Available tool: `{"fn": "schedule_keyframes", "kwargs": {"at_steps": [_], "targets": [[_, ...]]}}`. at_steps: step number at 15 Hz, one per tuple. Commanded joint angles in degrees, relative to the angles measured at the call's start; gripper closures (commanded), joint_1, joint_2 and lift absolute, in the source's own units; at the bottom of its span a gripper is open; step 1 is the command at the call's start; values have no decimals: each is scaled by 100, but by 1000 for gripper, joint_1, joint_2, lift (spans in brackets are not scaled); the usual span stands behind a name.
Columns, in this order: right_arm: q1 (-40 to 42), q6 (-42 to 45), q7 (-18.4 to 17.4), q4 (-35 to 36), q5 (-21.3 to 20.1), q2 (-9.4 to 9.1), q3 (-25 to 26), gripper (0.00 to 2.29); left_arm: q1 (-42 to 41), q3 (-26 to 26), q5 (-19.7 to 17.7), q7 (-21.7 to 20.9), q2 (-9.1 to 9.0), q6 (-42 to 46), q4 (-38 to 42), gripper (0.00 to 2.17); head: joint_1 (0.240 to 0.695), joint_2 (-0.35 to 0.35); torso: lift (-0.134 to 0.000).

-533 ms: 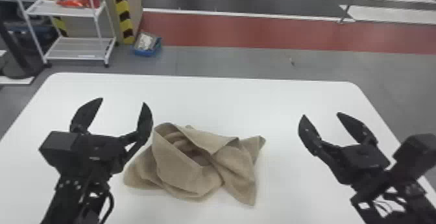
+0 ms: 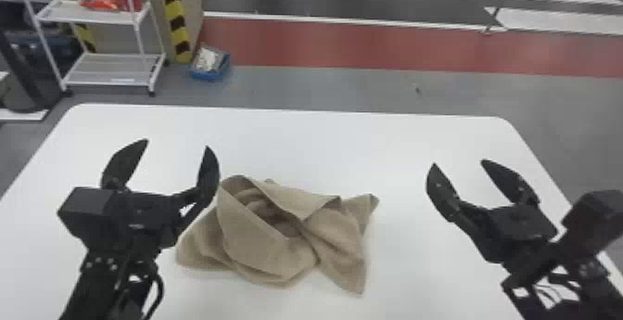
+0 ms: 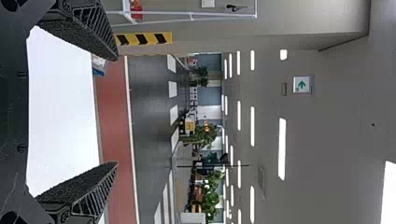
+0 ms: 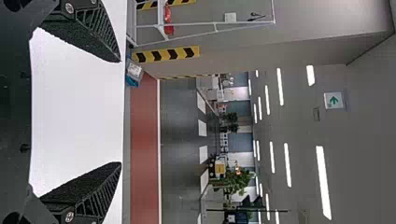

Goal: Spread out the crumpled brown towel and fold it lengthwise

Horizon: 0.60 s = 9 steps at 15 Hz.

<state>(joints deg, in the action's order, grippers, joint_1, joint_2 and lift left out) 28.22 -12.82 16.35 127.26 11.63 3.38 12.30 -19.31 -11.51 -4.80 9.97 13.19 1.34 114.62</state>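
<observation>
The brown towel lies crumpled in the middle of the white table, with loose folds on its left and two pointed corners at its right. My left gripper stands open above the table at the towel's left; one finger overlaps the towel's edge in the head view. To the right of the towel, apart from it, my right gripper is open with nothing between its fingers. The wrist views show the left gripper and the right gripper with their fingers wide apart.
The white table has bare surface behind the towel and between it and the right gripper. Beyond the table's far edge stand a white wire shelf and a blue box on the floor.
</observation>
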Motion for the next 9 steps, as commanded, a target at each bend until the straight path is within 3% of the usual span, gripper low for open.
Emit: {"fn": "schedule_keyframes", "kwargs": {"at_steps": [1,9], "targets": [[-27,2,-9,-9,-12,14,-9,97,-11,0,6,5,0,-8,16,97,695,-112,-124],[-27,20,-9,0,6,5,-9,113,-20,9,6,5,9,-25,34,97,695,-109,-124]]}}
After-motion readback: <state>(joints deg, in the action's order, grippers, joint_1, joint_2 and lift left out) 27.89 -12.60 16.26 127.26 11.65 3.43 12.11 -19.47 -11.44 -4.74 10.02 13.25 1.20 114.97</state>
